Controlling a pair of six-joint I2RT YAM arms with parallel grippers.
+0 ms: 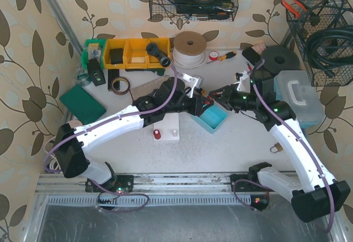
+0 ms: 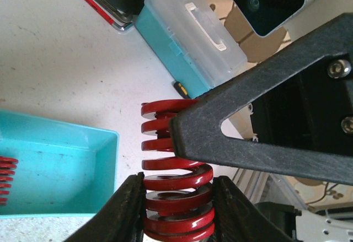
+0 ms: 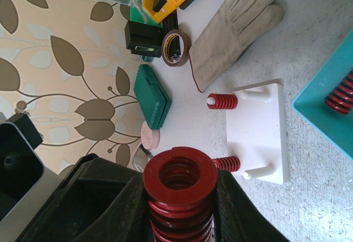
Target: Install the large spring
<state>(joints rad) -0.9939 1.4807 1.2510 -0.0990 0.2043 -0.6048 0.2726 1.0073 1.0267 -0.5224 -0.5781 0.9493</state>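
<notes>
Spring (image 3: 179,178) held; box label (image 3: 144,49) unreadable.

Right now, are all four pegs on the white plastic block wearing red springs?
No, two pegs on the white block stand bare.

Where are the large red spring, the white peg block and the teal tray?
large red spring (image 2: 177,197): left wrist view, lower coils.
white peg block (image 3: 259,134): right wrist view, flat face.
teal tray (image 2: 60,170): left wrist view, bare floor.

Left tool (image 2: 177,209), right tool (image 3: 181,209) tip-to-tip, clamped.
</notes>
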